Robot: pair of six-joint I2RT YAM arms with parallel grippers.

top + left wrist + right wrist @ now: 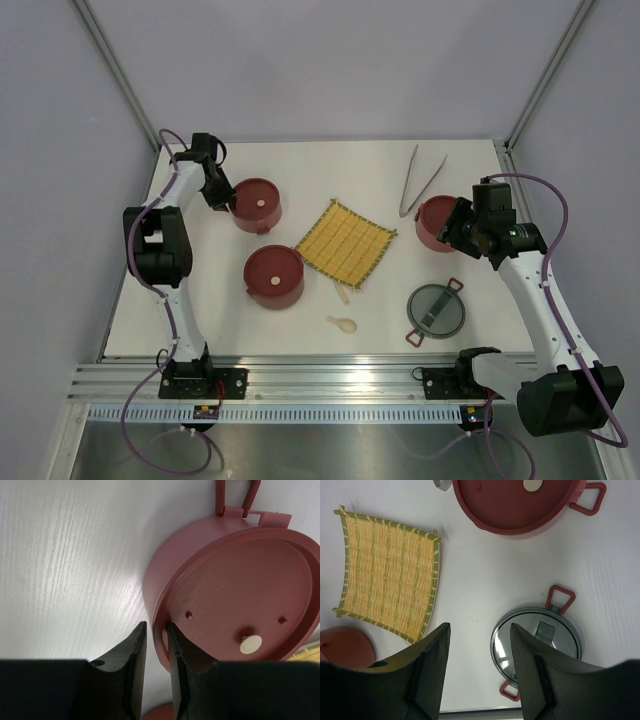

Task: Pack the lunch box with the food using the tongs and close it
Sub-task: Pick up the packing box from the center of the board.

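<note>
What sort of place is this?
Likely a robot lab test cell, not a kitchen: white table enclosed by plain panels, two arms bolted to an aluminium rail, lunch box tiers and tongs laid out.

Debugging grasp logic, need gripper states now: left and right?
Left gripper: closed on the wall of the round dark-red lunch box tier.
Right gripper: open, empty.

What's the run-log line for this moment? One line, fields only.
left pincer: astride lidded red tier rim | right pincer: open, empty | tongs: not picked up
</note>
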